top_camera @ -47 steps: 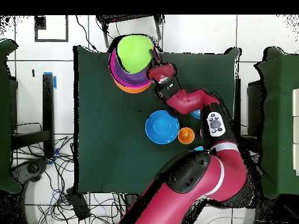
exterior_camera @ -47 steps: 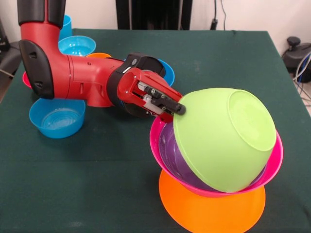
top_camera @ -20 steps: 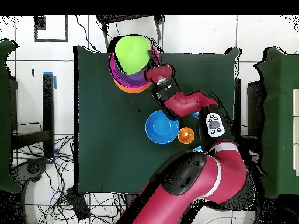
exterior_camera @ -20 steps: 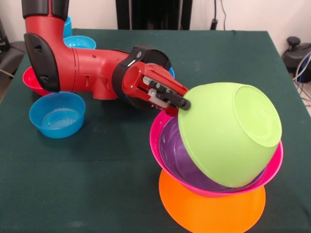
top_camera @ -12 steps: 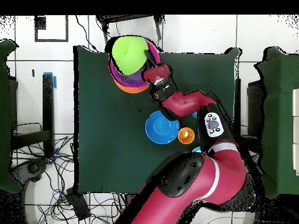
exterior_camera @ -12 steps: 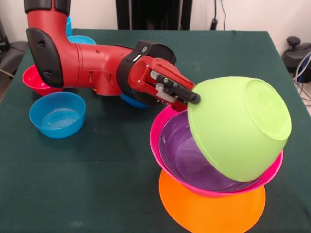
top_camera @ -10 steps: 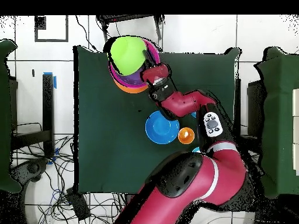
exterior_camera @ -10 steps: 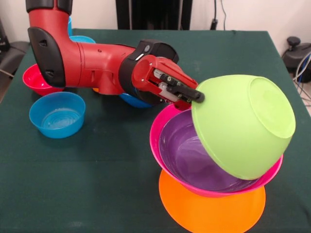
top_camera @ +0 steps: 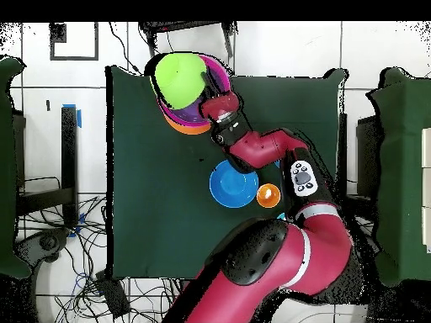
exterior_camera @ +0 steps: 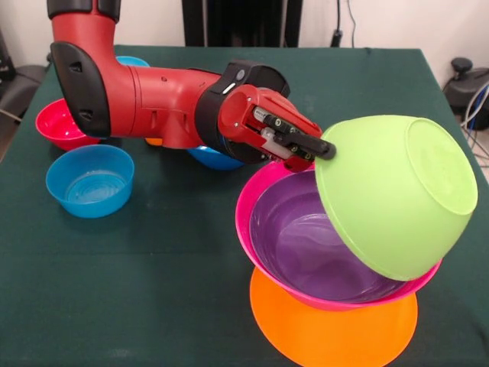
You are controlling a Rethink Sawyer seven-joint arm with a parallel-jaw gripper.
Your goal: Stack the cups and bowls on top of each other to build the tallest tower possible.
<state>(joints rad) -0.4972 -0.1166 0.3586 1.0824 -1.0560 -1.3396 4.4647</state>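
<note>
The gripper (exterior_camera: 325, 149) has its black fingers pinched on the rim of the green bowl (exterior_camera: 397, 199), and that bowl hangs tipped on its side, flat base turned out to the right, mouth facing back toward the arm. It reads as the green bowl's own step in the stacking: carried, not set down.

Directly under it sits the tower (exterior_camera: 336, 294): the big orange bowl (exterior_camera: 328, 336) as a flat base on the green table (exterior_camera: 153, 290), the pink bowl (exterior_camera: 248, 229) on top, the purple bowl (exterior_camera: 306, 245) nested inside that. The green bowl's lower edge looks to be touching or just above the pink rim on the right side; which of the 2 cannot be told.

The overhead view agrees: green bowl (top_camera: 178, 78) over the stack at the table's far corner from the base.

The next move probably calls for choosing an orientation, mouth up to nest or mouth down to cap for height, then levelling the bowl over the purple one before letting go. Released at this tilt, it could well roll off.

Waiting off to the side: a light blue bowl (exterior_camera: 90, 180), a red bowl (exterior_camera: 57, 122), and in the overhead view a large blue bowl (top_camera: 233, 184) with an orange cup (top_camera: 268, 195) just beside it.
</note>
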